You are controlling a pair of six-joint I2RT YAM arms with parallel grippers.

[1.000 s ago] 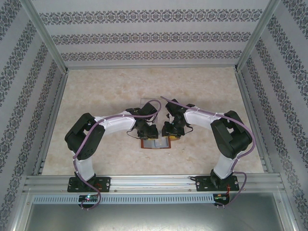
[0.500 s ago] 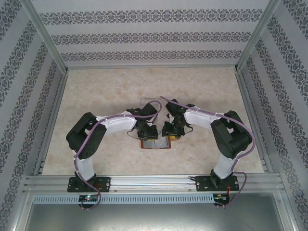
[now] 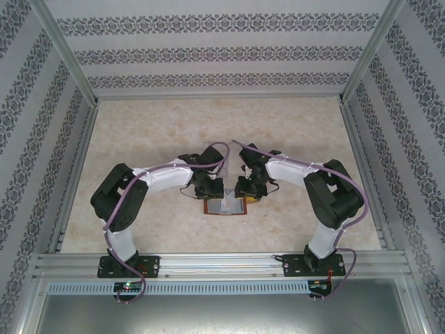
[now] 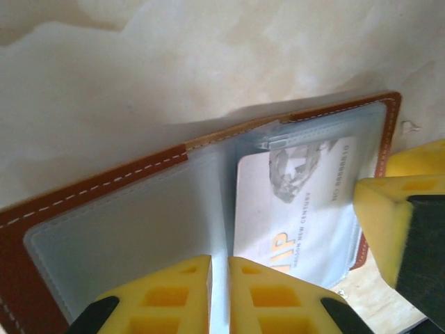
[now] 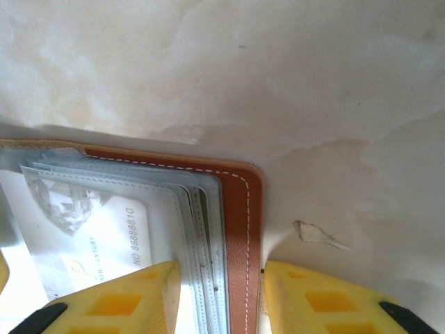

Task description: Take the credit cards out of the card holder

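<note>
The brown card holder (image 3: 226,208) lies open on the table between both arms, its grey-blue sleeves facing up (image 4: 132,223). One white credit card (image 4: 299,202) printed with "VIP" and a diamond sits inside a clear sleeve on the right half (image 5: 90,229). My left gripper (image 4: 220,278) is at the holder's middle fold (image 3: 212,195), its yellow jaws nearly together on a thin upright sleeve leaf. My right gripper (image 5: 219,278) straddles the holder's right edge (image 3: 248,197), one finger on the stacked sleeves, the other against the brown cover's outer side.
The wallet rests on a pale marbled tabletop (image 3: 139,139) inside a frame with patterned walls. A clear plastic piece (image 3: 211,148) sits just behind the left arm. A small chip marks the tabletop (image 5: 320,235) to the right of the wallet.
The left gripper's jaws have narrowed onto the sleeve leaf, and the left arm has shifted slightly back. The right arm and the wallet have stayed put.
</note>
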